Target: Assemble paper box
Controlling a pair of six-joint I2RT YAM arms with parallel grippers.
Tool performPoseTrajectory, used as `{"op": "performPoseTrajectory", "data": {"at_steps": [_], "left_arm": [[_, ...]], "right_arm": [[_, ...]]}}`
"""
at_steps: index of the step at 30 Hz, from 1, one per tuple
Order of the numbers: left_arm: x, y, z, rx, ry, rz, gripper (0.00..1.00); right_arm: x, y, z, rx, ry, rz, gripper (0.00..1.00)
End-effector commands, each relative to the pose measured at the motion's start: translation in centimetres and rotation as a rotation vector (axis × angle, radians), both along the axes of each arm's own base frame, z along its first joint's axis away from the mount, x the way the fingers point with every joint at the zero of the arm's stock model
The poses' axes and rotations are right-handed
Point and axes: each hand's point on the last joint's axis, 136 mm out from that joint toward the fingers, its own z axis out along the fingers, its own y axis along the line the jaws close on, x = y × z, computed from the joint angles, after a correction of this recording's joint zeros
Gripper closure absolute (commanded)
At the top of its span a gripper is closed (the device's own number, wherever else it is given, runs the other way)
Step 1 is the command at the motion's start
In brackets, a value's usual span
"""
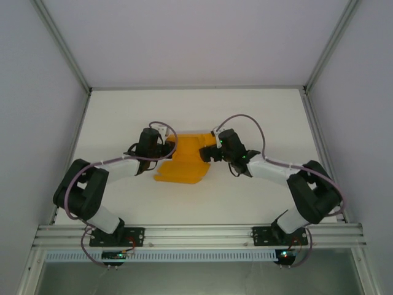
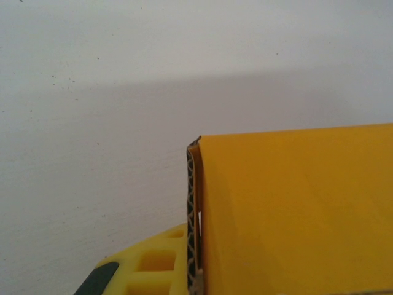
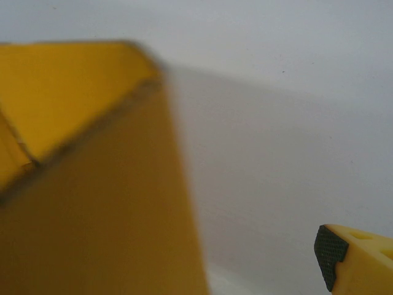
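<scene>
Top external view: the paper box (image 1: 183,165) lies on the white table (image 1: 258,196), in the middle, between the two hands. It is not a shut box. It is orange-yellow card, partly folded, with one flap spread out flat on the side near the arm bases.

The left gripper (image 1: 164,149) is at the left edge of the card. The right gripper (image 1: 207,155) is at the right edge of the card. Both hands point in at each other, with the card between them.

Left wrist view: one yellow finger (image 2: 147,270) with a black pad (image 2: 101,279) peeks in at the bottom. Just to the right of that finger, the cut edge of the card stands up straight, and you can see its wavy inside. A big yellow card wall (image 2: 295,209) lies past that edge and hides the other finger. The left hand is pinched nearly shut, with the thin card edge in between its fingers.

Right wrist view: the card (image 3: 92,184) is very close and blurry on the left side. One yellow finger (image 3: 362,258) with a black tip (image 3: 328,252) is low on the right. White table shows between this finger and the card, so they do not touch. The right hand is spread wide and is not squeezing anything.
</scene>
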Motion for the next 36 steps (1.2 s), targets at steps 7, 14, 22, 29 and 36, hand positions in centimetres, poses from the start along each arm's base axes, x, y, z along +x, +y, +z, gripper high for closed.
{"op": "performPoseTrajectory", "data": {"at_steps": [7,14,22,29,36], "left_arm": [[0.9,-1.0,1.9,-0.053,-0.017,-0.009,1.0],[0.9,-0.4,1.5,-0.021,-0.015,0.013,1.0],[1.0,0.3,1.4,0.001,-0.024,0.026,1.0],[0.9,-0.1,1.9,-0.007,-0.039,-0.002,1.0],[0.7,-0.4,2.4,-0.017,-0.053,-0.025,1.0]], "right_arm": [[3.2,-1.7,0.6,-0.323,-0.158,-0.235,0.01],[1.9,-1.4,1.5,-0.285,-0.135,-0.188,0.01],[-3.8,-1.2,6.4,-0.025,-0.102,0.094,0.01],[-6.7,-6.2,9.9,0.168,-0.136,0.087,0.01],[-6.6,-9.5,9.4,0.277,-0.033,0.064,0.06]]}}
